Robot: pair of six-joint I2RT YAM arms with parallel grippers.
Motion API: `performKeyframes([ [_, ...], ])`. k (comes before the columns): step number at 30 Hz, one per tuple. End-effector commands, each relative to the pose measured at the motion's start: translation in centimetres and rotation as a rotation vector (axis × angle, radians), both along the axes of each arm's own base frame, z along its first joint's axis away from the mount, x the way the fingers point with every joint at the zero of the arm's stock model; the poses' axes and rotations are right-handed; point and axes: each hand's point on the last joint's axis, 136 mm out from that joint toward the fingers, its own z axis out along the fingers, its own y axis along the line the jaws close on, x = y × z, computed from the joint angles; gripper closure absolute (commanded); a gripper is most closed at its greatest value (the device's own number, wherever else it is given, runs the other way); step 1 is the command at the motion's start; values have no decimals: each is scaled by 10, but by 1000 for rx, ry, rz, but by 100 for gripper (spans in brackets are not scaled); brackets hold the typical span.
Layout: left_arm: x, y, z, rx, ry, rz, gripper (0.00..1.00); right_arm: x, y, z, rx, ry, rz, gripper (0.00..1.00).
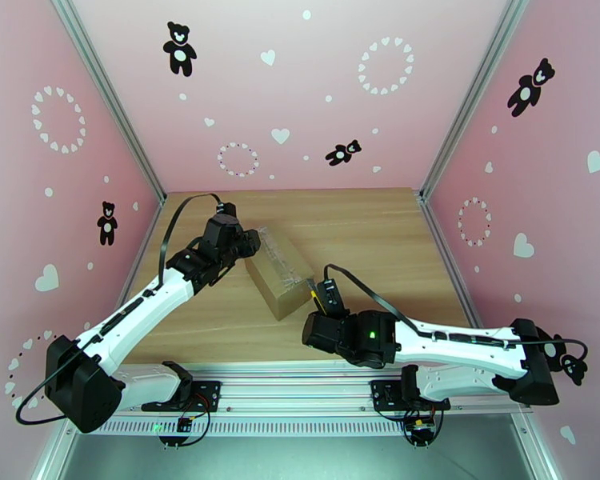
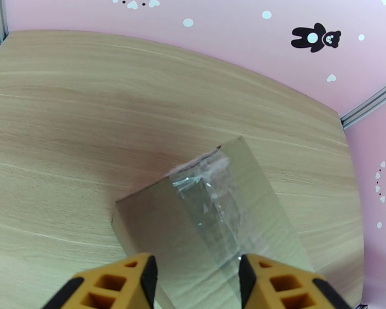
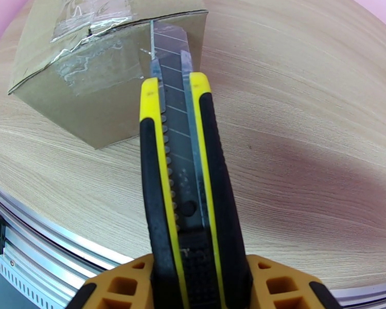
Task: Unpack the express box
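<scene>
Wooden worktop (image 1: 380, 226), pink walls; left pincer (image 2: 193, 264) half-spread over express box (image 2: 157, 222); right pincer (image 3: 198, 271) clamped on utility knife (image 3: 180, 166), blade at box edge.

express box (image 1: 280, 270) on table (image 1: 396, 226) | knife (image 3: 180, 150) at its near-right end | left fingers (image 2: 121, 284) at far-left end

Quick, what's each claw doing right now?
Left claw: partly open over the box; whether it grips cannot be told.
Right claw: closed, holding the knife.
</scene>
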Motion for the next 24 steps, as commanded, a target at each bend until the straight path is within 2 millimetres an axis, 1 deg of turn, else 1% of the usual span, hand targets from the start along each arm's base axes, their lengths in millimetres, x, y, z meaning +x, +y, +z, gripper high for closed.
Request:
performKeyframes([
  [1, -3, 0, -2, 8, 0, -3, 50, 1, 1, 5, -1, 1, -8, 100],
  [24, -3, 0, -3, 13, 3, -2, 50, -1, 4, 3, -9, -2, 3, 100],
])
